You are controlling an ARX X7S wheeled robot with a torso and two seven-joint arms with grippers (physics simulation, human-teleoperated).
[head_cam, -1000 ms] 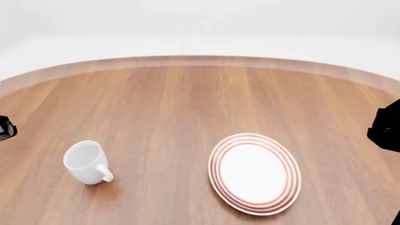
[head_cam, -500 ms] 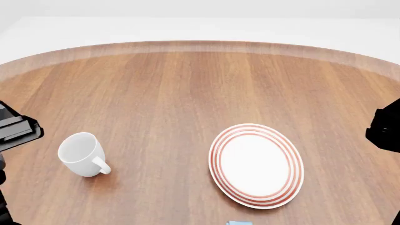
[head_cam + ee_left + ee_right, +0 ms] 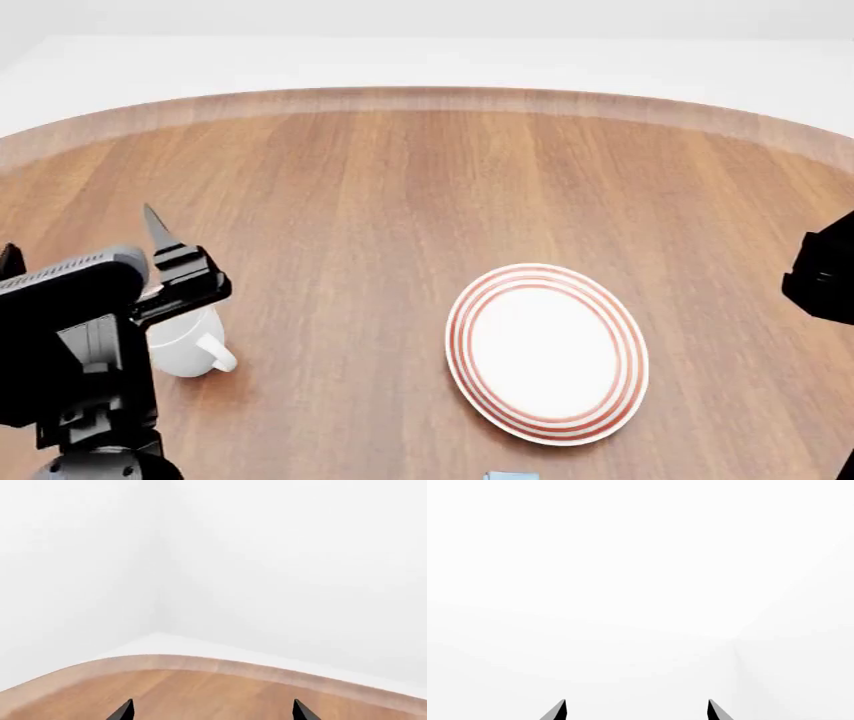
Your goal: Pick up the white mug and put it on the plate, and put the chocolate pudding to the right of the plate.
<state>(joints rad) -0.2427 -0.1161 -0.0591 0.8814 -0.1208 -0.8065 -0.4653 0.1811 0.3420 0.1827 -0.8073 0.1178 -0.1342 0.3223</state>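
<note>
The white mug (image 3: 198,350) stands at the table's left, its top half hidden behind my left arm; its handle points to the front right. My left gripper (image 3: 83,245) hovers above and just behind the mug, open, with its fingertips (image 3: 125,711) wide apart over bare wood and nothing between them. The plate (image 3: 547,352), with red-orange rings, lies empty at the centre right. Only a blue sliver of the chocolate pudding (image 3: 510,476) shows at the front edge of the head view. My right gripper (image 3: 636,711) is open, facing a white wall; its arm (image 3: 821,272) shows at the right edge.
The round wooden table (image 3: 400,190) has a curved far rim (image 3: 200,662) with white floor and walls beyond. My left arm's black body (image 3: 74,350) fills the head view's lower left corner.
My left arm has risen into the head view from the left edge and now covers the mug's top. The head view tilted down a second ago, then held. The right arm stayed put.
</note>
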